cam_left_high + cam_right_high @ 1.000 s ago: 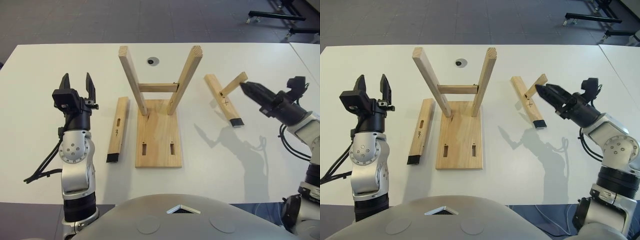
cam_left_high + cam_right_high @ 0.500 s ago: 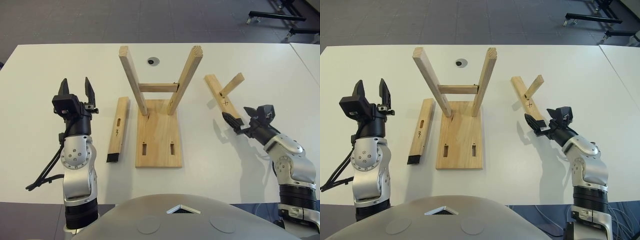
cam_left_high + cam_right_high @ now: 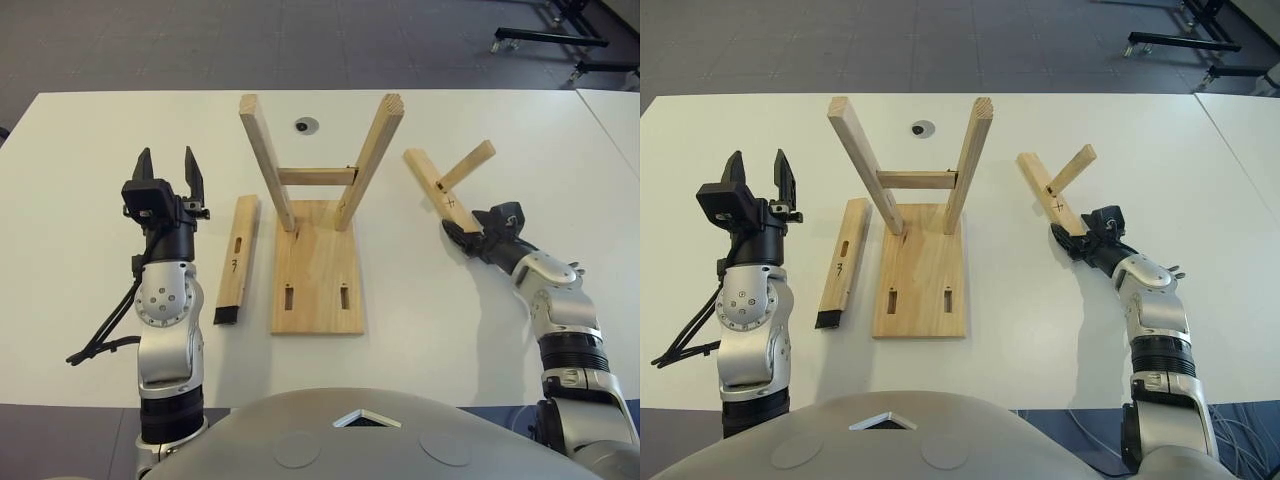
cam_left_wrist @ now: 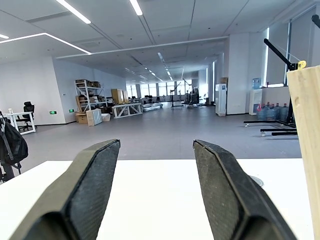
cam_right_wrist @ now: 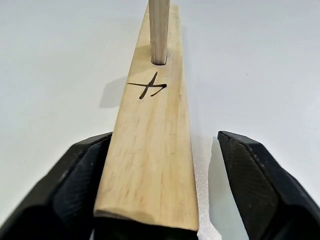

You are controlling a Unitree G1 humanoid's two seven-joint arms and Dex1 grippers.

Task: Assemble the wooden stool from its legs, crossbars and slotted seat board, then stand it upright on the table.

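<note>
Seat board (image 3: 316, 275), slotted: lies flat at the middle of the white table (image 3: 90, 180), with two empty slots near its front edge.

Upright legs, two: the left one (image 3: 265, 160) and the right one (image 3: 370, 160) stand in the board's far end and lean apart toward the top. A crossbar (image 3: 317, 176) joins them partway up.

Loose leg (image 3: 237, 258): lies flat just beside the board's left edge, parallel to it. It has a slot in its upper face, and its dark foot points toward the robot.

Marked leg (image 3: 435, 190): lies to the right of the board, well apart from it and set at an angle. A pen cross (image 5: 147, 86) marks its upper face. A second crossbar (image 3: 466, 165) is plugged into a hole just past the cross and sticks up and away.

Right gripper (image 3: 466, 226): low at the table, straddling the near end of the marked leg. It is spread, not clamped: one finger (image 5: 80, 170) sits close against the wood and the other (image 5: 250, 165) stands off with a gap.

Left gripper (image 3: 167, 158): held above the table to the left of the loose leg, pointing about level, away from the robot, its fingers parted and holding nothing.

Cable grommet (image 3: 305, 124): set in the table behind the upright legs.
</note>
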